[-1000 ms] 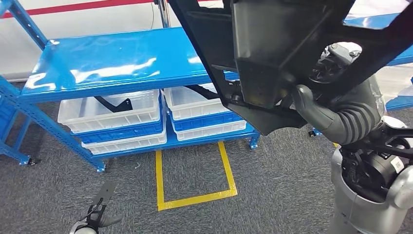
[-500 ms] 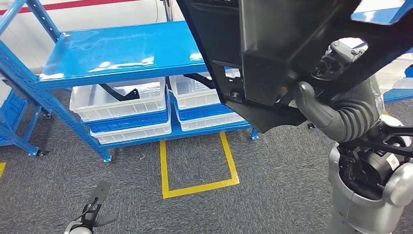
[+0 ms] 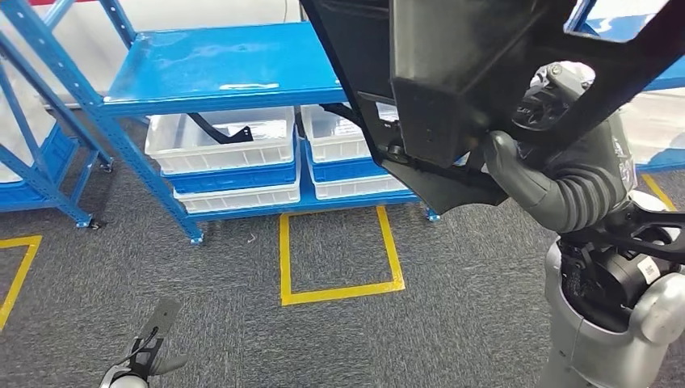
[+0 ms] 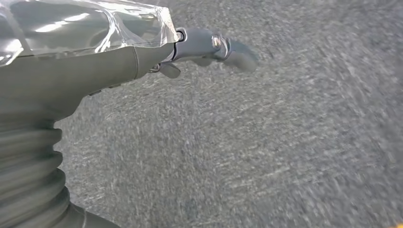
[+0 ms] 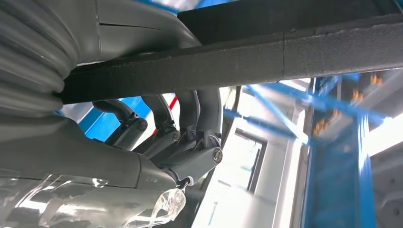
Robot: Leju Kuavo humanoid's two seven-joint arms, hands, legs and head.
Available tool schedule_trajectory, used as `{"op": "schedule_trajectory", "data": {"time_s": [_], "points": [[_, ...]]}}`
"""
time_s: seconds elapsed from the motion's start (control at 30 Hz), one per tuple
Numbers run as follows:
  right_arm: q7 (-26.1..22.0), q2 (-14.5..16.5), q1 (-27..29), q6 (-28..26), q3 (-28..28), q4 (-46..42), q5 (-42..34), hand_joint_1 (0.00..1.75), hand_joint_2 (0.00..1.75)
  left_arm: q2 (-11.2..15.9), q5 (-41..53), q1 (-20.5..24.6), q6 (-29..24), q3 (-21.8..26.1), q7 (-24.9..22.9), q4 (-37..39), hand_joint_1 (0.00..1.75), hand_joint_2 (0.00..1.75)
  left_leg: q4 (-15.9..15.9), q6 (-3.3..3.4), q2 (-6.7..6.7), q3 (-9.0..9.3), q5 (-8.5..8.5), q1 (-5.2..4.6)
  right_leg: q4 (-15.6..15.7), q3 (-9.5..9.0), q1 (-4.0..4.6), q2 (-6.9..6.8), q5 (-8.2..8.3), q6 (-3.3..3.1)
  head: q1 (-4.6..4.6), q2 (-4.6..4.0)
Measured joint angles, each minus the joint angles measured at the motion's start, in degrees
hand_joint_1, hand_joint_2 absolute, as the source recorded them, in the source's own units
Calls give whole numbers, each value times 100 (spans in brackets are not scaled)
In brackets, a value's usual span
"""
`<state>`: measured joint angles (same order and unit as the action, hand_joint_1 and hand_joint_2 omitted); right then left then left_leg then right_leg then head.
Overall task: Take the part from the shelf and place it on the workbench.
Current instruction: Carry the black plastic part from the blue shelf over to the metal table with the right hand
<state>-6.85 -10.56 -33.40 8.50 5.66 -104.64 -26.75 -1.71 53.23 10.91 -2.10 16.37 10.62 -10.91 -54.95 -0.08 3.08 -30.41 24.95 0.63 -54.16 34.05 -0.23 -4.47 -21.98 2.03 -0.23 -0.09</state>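
Note:
A large black moulded part (image 3: pixel 452 73) is raised close in front of my head, covering the upper right of the head view. My right hand (image 3: pixel 529 179) grips it at its lower edge, thumb pressed against the part. In the right wrist view the dark fingers (image 5: pixel 183 121) curl round a black bar of the part (image 5: pixel 285 52). My left hand (image 3: pixel 136 368) hangs low at my side over the grey carpet, its fingers (image 4: pixel 214 45) stretched out with nothing in them.
A blue shelf (image 3: pixel 226 69) stands ahead, with white bins (image 3: pixel 222 141) on its lower level holding more black parts. A yellow taped square (image 3: pixel 339 259) marks the carpet before it. Another blue frame (image 3: pixel 40 162) stands at the left, and a blue shelf edge (image 3: pixel 658 81) at the right.
The whole picture has shifted: the shelf and taped square now lie further right and higher, so the camera has moved. The part stays in my right hand; the left hand still hangs.

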Motion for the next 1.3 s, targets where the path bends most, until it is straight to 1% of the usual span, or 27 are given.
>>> {"op": "schedule_trajectory", "data": {"time_s": [0.07,0.1,0.13,0.2,0.23,0.27,0.3,0.33,0.37,0.43,0.5,0.57,0.6,0.63,0.7,0.77,0.8,0.83,0.87,0.93,1.0,1.07,1.13,1.2,1.23,1.27,1.3], "points": [[1,2,1,13,7,-1,3,175,175,5,-1,-32,-1,0,-22,0,0,175,40,129,-97,-38,-20,-4,-31,20,-11,-68,6,61,3,0],[1,2,1,15,10,-1,9,175,175,5,-4,-48,-1,1,-42,0,0,175,41,187,-152,-63,-50,-2,-108,52,-25,-14,-67,85,4,0],[1,3,5,15,11,-1,17,175,175,5,-8,-58,-3,1,-59,0,0,175,48,243,-201,-87,-86,4,-300,129,-40,85,-219,105,5,0],[7,3,34,15,11,-2,38,175,175,9,-11,-73,-12,2,-85,0,0,175,50,318,-306,-145,-144,3,-1029,412,-53,324,-673,128,9,0],[15,3,63,15,11,-3,45,175,175,12,-10,-92,-21,2,-90,0,0,175,49,339,-364,-172,-168,-7,-1446,568,-52,381,-870,130,10,0],[26,3,95,15,12,-4,52,175,175,16,-9,-119,-33,2,-95,0,0,175,48,349,-428,-198,-192,-20,-1725,657,-48,406,-973,124,10,0],[37,3,121,15,13,-5,62,175,175,19,-7,-149,-44,2,-100,0,0,175,47,353,-497,-220,-216,-34,-1799,645,-43,419,-971,106,10,0],[44,3,136,15,14,-6,69,175,175,21,-3,-174,-54,2,-103,0,0,175,46,350,-568,-237,-237,-45,-1606,506,-37,441,-856,74,10,0],[48,3,140,16,14,-8,75,175,175,22,4,-191,-61,1,-105,0,0,175,46,343,-641,-247,-256,-52,-1230,275,-26,503,-682,29,10,0],[50,4,138,17,14,-19,80,175,175,20,21,-197,-73,-1,-123,0,0,175,38,316,-771,-277,-288,-58,-421,-178,-15,771,-420,-68,9,0],[51,7,137,23,16,-38,80,175,175,23,44,-195,-92,-2,-161,0,0,175,31,254,-890,-343,-332,-38,-80,-340,0,910,-370,-105,9,0],[52,11,135,33,20,-51,79,175,175,38,85,-220,-112,-10,-190,1,0,175,30,176,-1003,-411,-372,-11,-28,-339,-7,779,-344,-109,9,0],[54,17,133,37,22,-52,78,175,175,44,108,-236,-123,-22,-197,2,0,175,-21,143,-951,-453,-335,-16,1,-340,-23,707,-319,-122,3,0],[52,26,135,37,23,-55,75,175,175,50,120,-241,-139,-37,-202,3,0,175,-172,108,-833,-533,-231,-22,28,-341,-39,627,-294,-141,-12,0],[50,42,150,38,23,-61,69,175,175,66,121,-231,-169,-68,-208,4,0,175,-840,42,-518,-833,149,-25,51,-335,-42,471,-269,-166,-41,0],[50,48,185,39,23,-67,61,175,175,82,101,-233,-183,-90,-234,4,0,175,-1554,-4,-403,-1130,436,3,49,-323,-37,314,-267,-171,-52,0],[51,50,205,38,24,-68,56,175,175,90,85,-247,-186,-97,-259,4,0,175,-1652,-18,-380,-1148,439,15,48,-320,-38,243,-268,-170,-55,0],[54,51,224,36,24,-71,51,175,175,107,63,-264,-191,-100,-287,4,0,175,-1498,-27,-352,-1042,338,26,46,-319,-40,177,-270,-167,-57,0],[56,52,236,33,24,-79,46,175,175,132,39,-280,-196,-101,-310,4,0,175,-1135,-30,-295,-832,170,33,44,-321,-41,115,-274,-160,-57,0],[60,53,245,30,23,-114,39,175,175,187,-4,-300,-209,-101,-338,4,0,175,-302,-5,-56,-391,-112,3,29,-319,-12,8,-292,-124,-58,0],[69,53,254,28,22,-147,35,175,175,223,-27,-321,-225,-101,-375,5,0,175,44,65,65,-245,-189,-36,15,-314,34,-86,-306,-71,-46,0],[84,53,265,27,23,-164,34,175,175,249,-60,-373,-237,-102,-413,8,0,175,52,147,-49,-275,-212,-41,7,-311,40,-162,-324,-17,-35,0],[95,52,278,24,22,-189,29,175,175,288,-100,-419,-250,-101,-458,9,0,175,64,219,-166,-290,-245,-26,-193,-237,7,8,-501,36,-33,0],[101,50,322,17,18,-210,20,175,175,340,-168,-434,-261,-97,-533,9,0,175,69,273,-293,-295,-268,-14,-874,39,-20,297,-898,62,-27,0],[105,49,362,12,15,-214,16,175,175,364,-213,-438,-261,-93,-570,9,0,175,68,290,-362,-297,-273,-15,-1308,228,-24,370,-1092,65,-25,0],[110,49,404,7,13,-216,13,175,175,392,-260,-448,-257,-87,-609,11,0,175,68,297,-437,-297,-276,-18,-1646,383,-24,402,-1201,65,-23,0],[115,49,440,2,11,-221,9,175,175,424,-294,-462,-253,-79,-646,13,0,175,66,299,-513,-298,-279,-21,-1793,455,-25,417,-1201,62,-23,0]]}}
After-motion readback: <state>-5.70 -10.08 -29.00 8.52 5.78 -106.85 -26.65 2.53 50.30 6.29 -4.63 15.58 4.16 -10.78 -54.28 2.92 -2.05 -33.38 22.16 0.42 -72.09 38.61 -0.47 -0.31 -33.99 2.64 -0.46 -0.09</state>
